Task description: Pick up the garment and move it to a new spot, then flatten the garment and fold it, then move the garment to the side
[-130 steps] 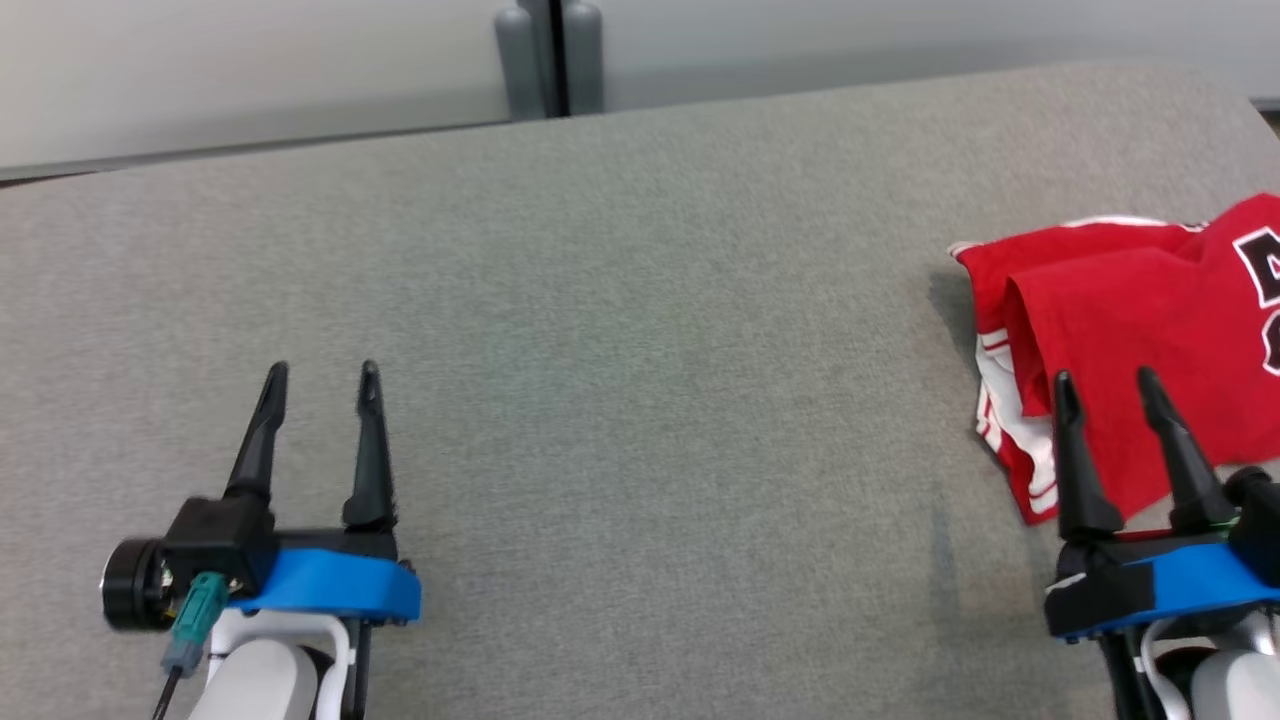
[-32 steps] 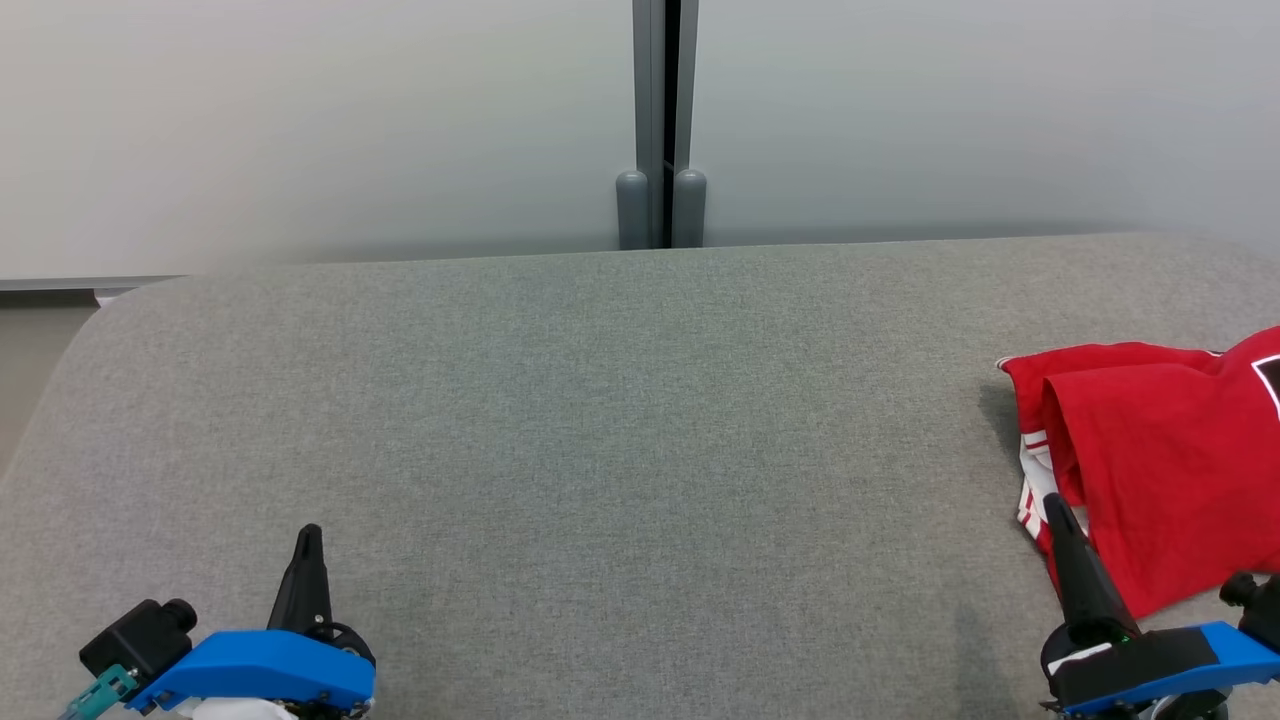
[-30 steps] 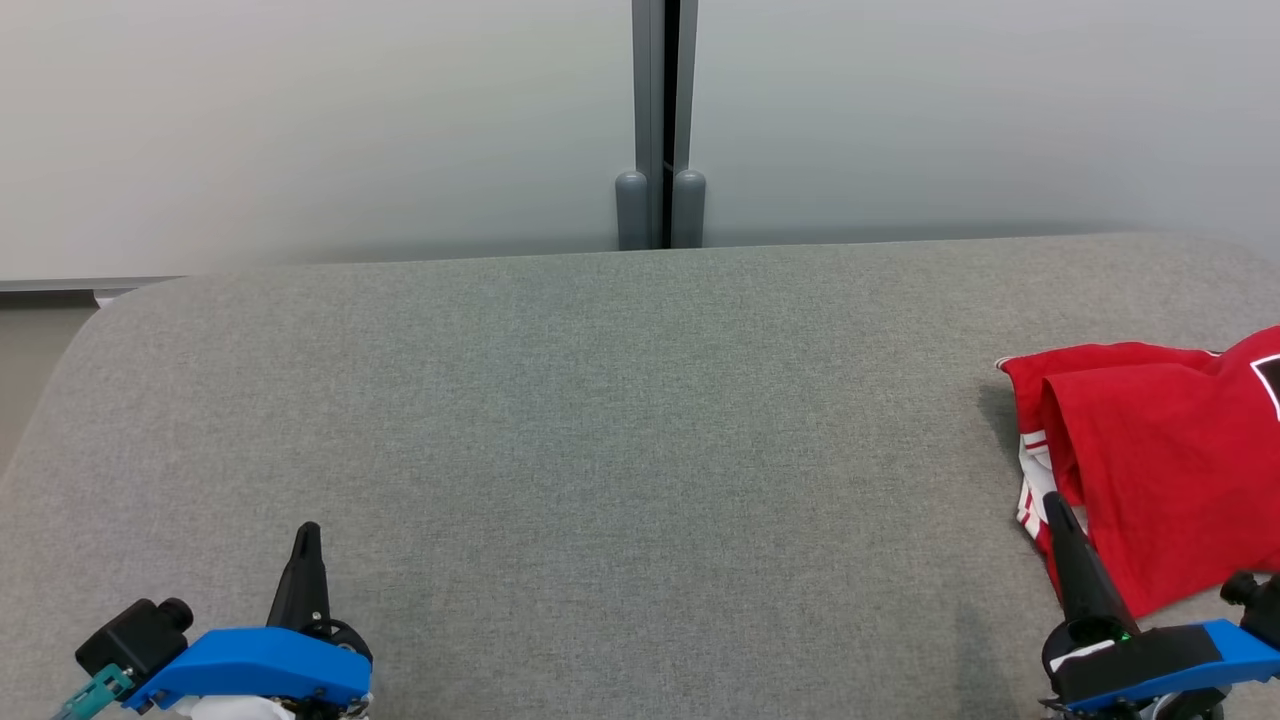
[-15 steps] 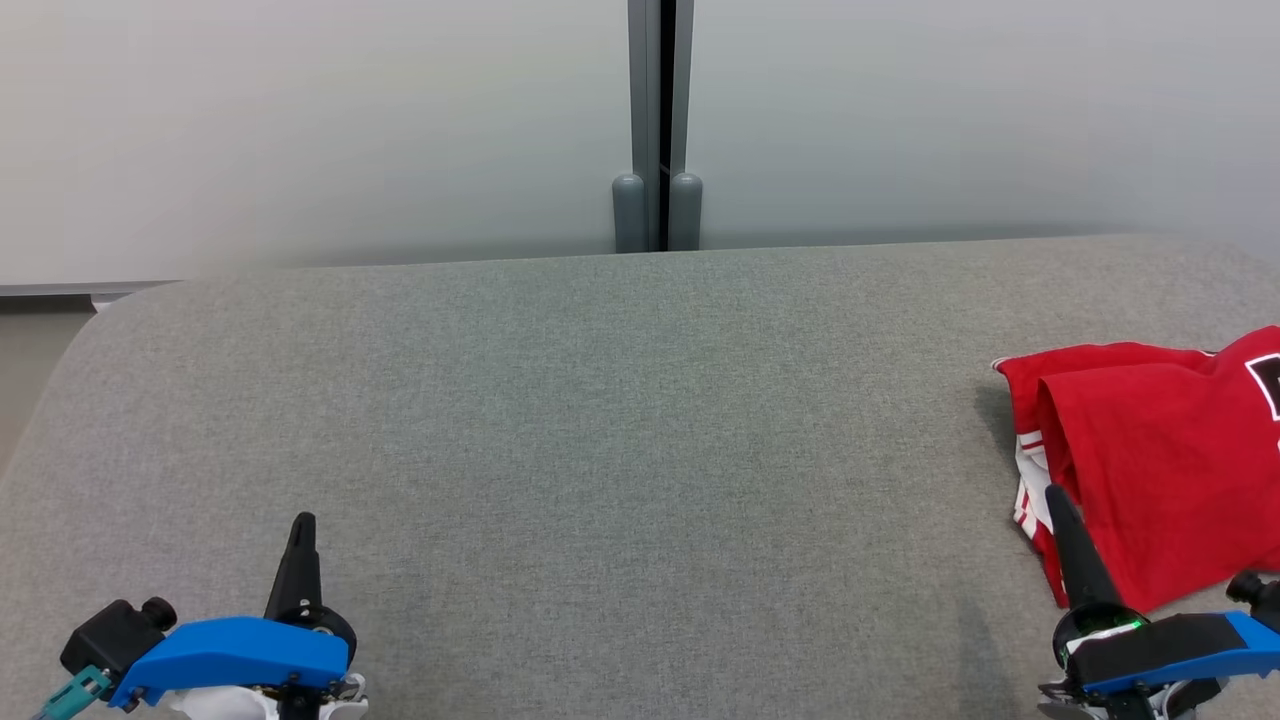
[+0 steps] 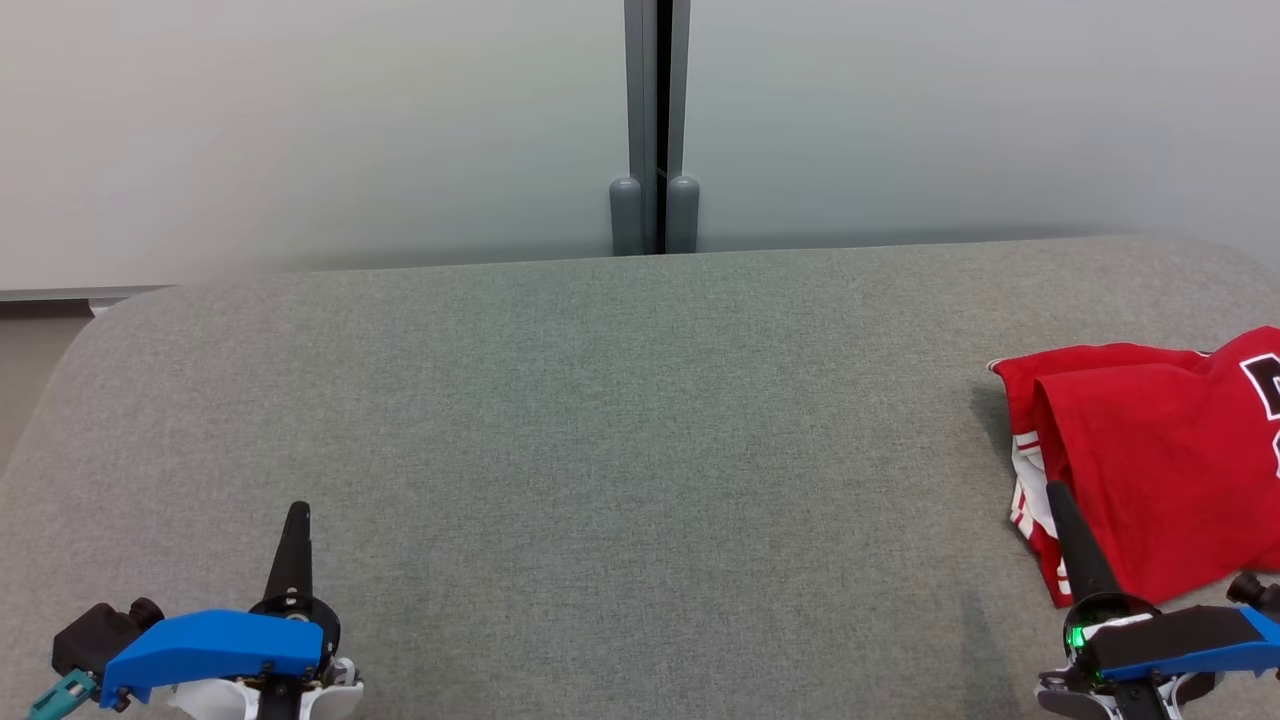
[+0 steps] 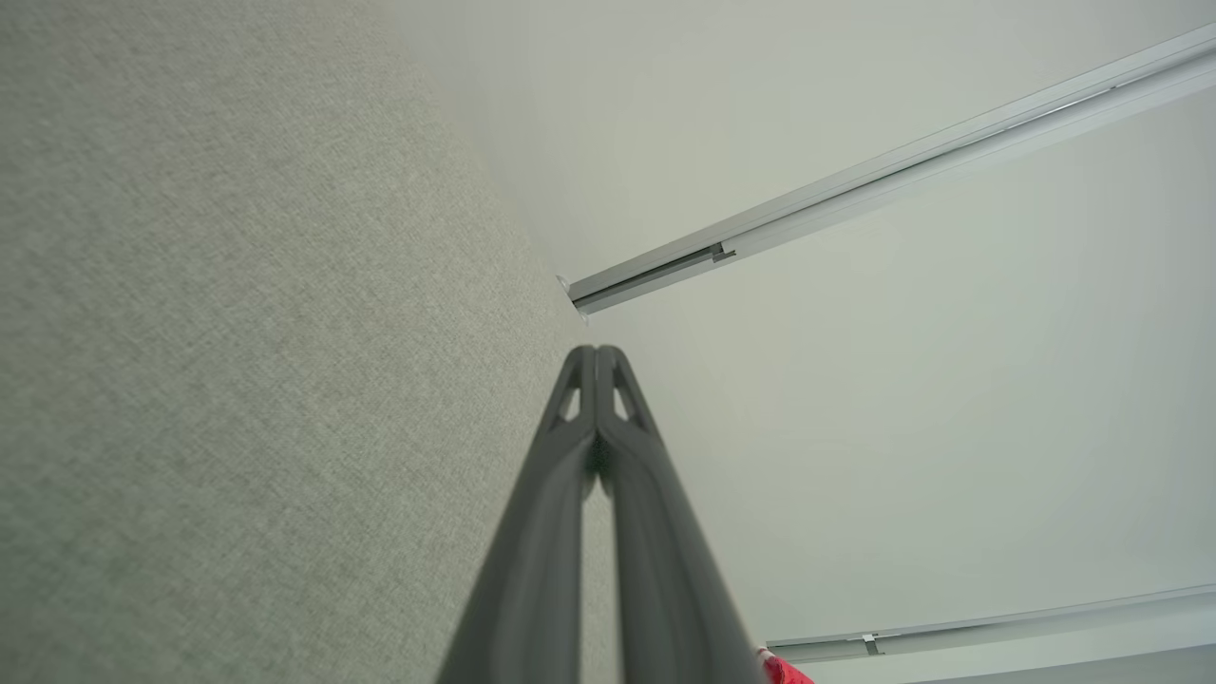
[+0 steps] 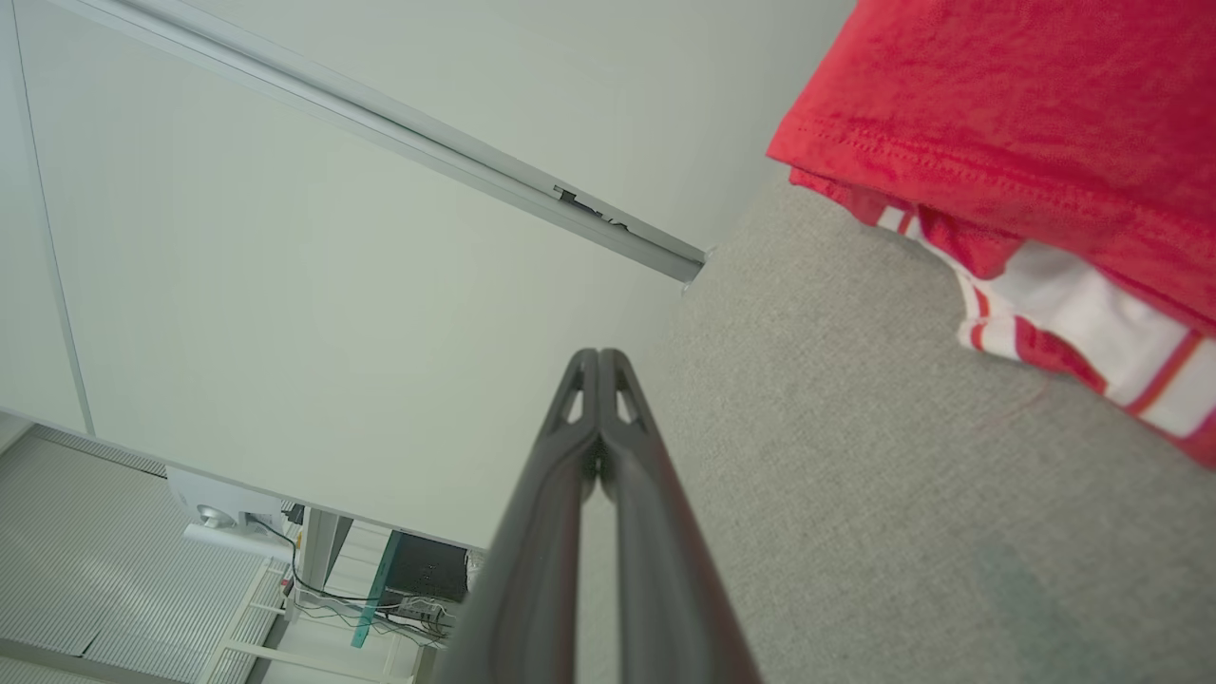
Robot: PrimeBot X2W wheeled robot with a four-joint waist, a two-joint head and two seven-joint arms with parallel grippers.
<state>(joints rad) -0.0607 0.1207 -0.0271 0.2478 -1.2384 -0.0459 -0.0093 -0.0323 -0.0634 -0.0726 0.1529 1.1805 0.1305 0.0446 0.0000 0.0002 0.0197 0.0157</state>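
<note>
Closed since earlier, left fingers (image 5: 293, 550) and right fingers (image 5: 1070, 540) — garment (image 5: 1160, 470) lettering (image 5: 1262, 385) cropped, unreadable.

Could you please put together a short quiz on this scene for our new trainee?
1. True or false: the left gripper has its fingers shut together with nothing between them.
2. In the head view, where does the red shirt lie on the grey cloth surface? A: at the left edge. B: in the middle. C: at the right side, by the right gripper.
3. Fill in: the shirt's trim, peeking from under its red top layer, is red and ____.

Key: 1 true; 2 C; 3 white.
</note>
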